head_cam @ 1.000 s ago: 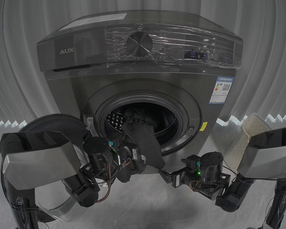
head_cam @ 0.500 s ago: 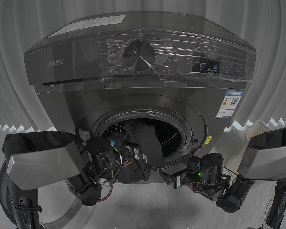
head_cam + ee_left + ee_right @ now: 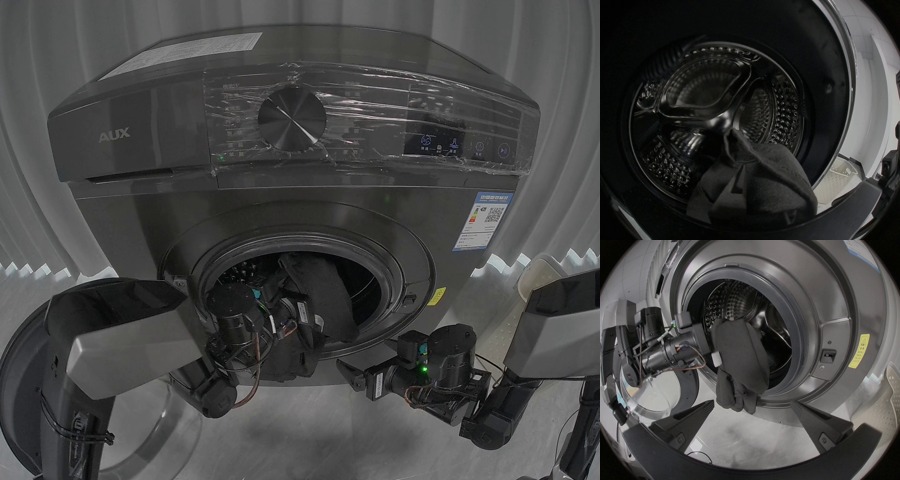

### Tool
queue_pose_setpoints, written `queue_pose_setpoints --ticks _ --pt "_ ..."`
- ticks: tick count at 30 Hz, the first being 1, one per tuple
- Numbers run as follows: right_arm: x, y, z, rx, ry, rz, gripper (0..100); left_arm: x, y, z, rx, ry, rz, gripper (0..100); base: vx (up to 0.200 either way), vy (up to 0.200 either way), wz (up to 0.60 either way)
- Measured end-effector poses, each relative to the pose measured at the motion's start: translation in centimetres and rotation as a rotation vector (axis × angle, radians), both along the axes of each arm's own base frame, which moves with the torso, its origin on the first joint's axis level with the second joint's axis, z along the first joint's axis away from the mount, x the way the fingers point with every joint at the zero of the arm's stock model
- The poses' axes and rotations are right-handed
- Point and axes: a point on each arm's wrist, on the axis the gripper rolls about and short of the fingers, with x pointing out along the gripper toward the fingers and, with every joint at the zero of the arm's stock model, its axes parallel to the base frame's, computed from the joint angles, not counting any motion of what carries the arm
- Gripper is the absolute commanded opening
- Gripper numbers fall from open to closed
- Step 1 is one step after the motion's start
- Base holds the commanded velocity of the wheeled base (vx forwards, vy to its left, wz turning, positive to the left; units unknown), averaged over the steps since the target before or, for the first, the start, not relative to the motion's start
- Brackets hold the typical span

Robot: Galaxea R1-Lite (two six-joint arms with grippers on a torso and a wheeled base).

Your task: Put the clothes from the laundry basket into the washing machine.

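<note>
Arm on the left reached level into the washer's (image 3: 400, 206) mouth. The left gripper (image 3: 304, 314) was closed on a dark garment (image 3: 322, 290) draped across the washer's lower rim, part inside, part hanging outside. The right gripper (image 3: 351, 377) sat low in front of the washer, spread wide and empty. The left wrist view showed the drum (image 3: 778, 103) beyond the bunched cloth. The right wrist view showed the cloth's tail below the rim. Since half a second earlier, the left gripper had pushed deeper into the washer and lowered the garment.
</note>
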Motion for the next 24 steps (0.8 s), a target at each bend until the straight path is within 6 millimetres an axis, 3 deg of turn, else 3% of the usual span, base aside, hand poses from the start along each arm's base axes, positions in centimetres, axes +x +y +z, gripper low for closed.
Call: queue_pose_setpoints --ticks 7,24 --pt "-0.3 -0.3 -0.1 -0.004 0.009 -0.002 100 1.6 -1.0 -0.7 -0.010 -0.007 0.034 0 0.000 0.000 0.00" --pt "-1.2 -1.9 0.7 0.044 -0.023 -0.029 100 8.0 -2.3 -1.7 -0.028 -0.020 0.102 0 0.000 0.000 0.00"
